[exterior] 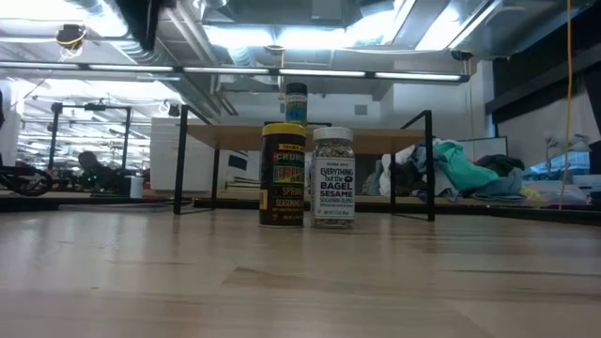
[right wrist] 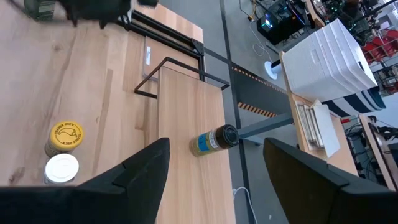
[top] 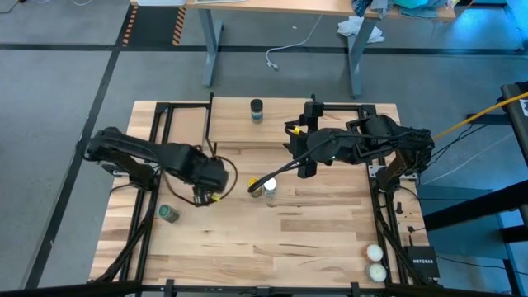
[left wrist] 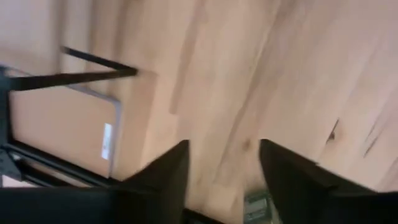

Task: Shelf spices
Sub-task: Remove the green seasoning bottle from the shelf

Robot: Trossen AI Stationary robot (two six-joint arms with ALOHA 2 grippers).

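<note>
One shelved: black-lidded jar (top: 256, 110) standing on shelf (top: 289, 124).
Three waiting: yellow-lidded jar (top: 255, 186), white-lidded jar (top: 269, 188), green-lidded jar (top: 168, 214) sitting on tabletop (top: 272, 239).
Left gripper (left wrist: 221, 177): hanging spread, empty.
Right gripper (right wrist: 214, 171): hovering spread, empty.

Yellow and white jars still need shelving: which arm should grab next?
Probably the left. The left gripper hangs open low over the table, nearest the green-lidded jar. The right gripper, also open, is over the shelf near the black-lidded jar.
</note>
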